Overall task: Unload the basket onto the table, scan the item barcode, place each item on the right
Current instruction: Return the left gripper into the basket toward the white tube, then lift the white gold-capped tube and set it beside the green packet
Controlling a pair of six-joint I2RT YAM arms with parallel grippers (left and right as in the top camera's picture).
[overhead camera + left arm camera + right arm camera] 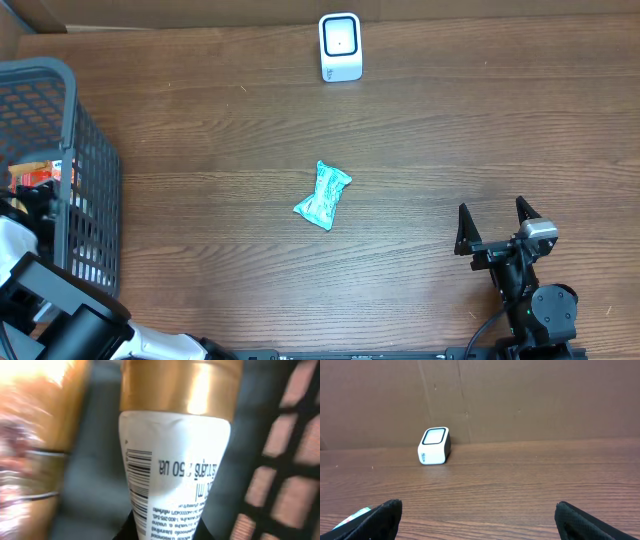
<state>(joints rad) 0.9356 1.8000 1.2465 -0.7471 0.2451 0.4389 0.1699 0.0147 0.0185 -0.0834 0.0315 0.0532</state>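
A white tube (175,460) with a gold cap (180,385) fills the left wrist view, its barcode (140,485) running down its left side. My left gripper (167,532) is shut on the tube's lower end, with a black finger on each side of it, inside the grey basket (95,190). The white scanner (340,46) stands at the table's far edge, and it also shows in the right wrist view as the scanner (434,446). My right gripper (493,222) rests open at the near right with nothing between its fingers (385,517).
A teal crinkled packet (323,196) lies mid-table. Another gold-coloured item (45,435) sits blurred beside the tube in the basket. Basket mesh (295,460) stands close on the right of the tube. A cardboard wall (520,400) backs the table.
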